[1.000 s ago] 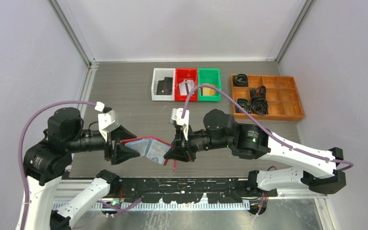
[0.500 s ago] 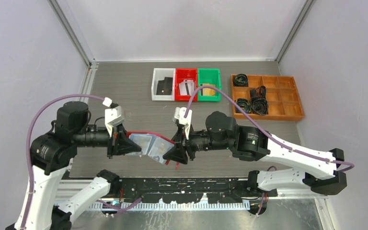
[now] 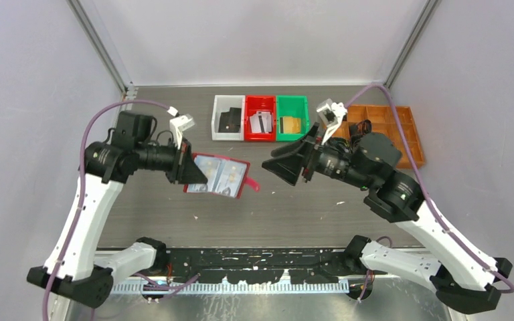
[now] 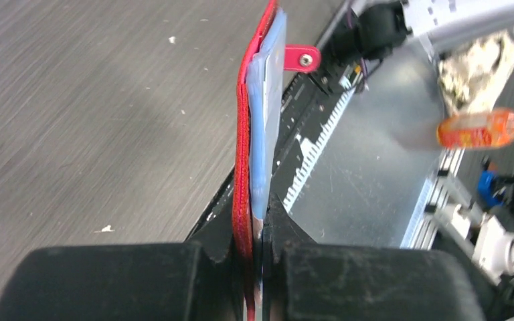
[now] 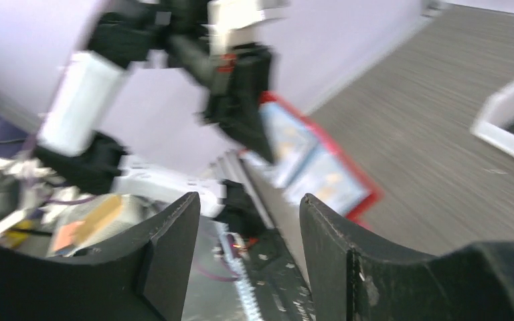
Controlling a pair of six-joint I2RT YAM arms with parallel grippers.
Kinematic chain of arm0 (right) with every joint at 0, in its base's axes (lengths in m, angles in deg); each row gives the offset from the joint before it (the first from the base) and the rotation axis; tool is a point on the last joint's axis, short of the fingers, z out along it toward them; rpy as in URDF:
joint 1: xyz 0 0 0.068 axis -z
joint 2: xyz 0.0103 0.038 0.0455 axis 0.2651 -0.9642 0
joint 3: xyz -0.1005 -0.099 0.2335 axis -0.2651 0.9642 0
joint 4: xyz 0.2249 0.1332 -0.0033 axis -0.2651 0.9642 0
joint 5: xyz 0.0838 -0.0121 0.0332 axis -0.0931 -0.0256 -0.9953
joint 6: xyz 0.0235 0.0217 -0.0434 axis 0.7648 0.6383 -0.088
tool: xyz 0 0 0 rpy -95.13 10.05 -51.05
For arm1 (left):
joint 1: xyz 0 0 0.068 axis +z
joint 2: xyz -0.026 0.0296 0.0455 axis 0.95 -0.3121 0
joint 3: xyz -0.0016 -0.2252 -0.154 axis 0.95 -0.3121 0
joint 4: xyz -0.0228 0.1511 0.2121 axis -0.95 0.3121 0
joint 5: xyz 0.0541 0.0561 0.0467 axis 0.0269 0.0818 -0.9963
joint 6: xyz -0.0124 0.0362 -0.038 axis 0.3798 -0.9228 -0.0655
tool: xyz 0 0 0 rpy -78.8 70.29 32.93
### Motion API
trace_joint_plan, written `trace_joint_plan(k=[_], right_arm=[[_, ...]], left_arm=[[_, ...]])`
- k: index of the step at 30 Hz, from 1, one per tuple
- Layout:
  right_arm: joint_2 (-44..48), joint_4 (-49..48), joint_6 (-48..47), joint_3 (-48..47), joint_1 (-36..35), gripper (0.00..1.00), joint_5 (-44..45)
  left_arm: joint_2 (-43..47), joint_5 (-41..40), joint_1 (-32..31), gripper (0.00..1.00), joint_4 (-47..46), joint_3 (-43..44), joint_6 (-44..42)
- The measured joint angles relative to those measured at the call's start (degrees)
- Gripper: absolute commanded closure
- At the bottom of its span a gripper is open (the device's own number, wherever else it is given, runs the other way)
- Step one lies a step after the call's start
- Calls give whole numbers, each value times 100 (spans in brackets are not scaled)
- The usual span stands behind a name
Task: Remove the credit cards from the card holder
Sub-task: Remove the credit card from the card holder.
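Note:
The card holder (image 3: 219,176) is a red bifold, held open above the table with its pale blue pocket pages up. My left gripper (image 3: 196,174) is shut on its left edge. Pale credit cards (image 3: 231,175) sit in the pockets. The left wrist view shows the card holder (image 4: 243,154) edge-on between my left gripper (image 4: 255,231) fingers, its snap tab (image 4: 301,59) at the far end. My right gripper (image 3: 274,171) is open and empty, a short way right of the holder. In the blurred right wrist view the card holder (image 5: 314,167) lies beyond the right gripper (image 5: 251,204).
Three small bins stand at the back: white (image 3: 222,126) with a dark item, red (image 3: 270,120) with a card, green (image 3: 302,119) with a gold-toned card. An orange compartment tray (image 3: 408,144) with black items is at back right, partly behind my right arm.
My right gripper let go of the holder, opened and pulled back up and to the right. My left gripper shut on the holder and carried it away from the near edge.

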Motion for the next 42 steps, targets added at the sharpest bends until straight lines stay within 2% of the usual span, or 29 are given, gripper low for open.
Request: trace_joint_plan(k=[5,10,14,24,33,42], right_arm=[[-11,-1102,1156,173,7,43,-1174],[-785,-2640,2433,933,4,46,-2068],[-1617,-3069,2999,1314,4,47,-2328],[-1856,-3901,3421,1386,4,52,-2623],[-1982,-4227,3545,1353,4,54,-2699],[-2275,-4323,3611,1211,-46,75,-2717]], left_arm=[[-444,278,662,100,-223,20,463],[-450,815,739,100,-455,72,800],[-271,1228,739,100,-691,72,994],[33,1696,741,100,-920,44,1270],[57,1858,741,99,-1193,-79,1624],[243,1823,778,99,-1707,-339,2142]])
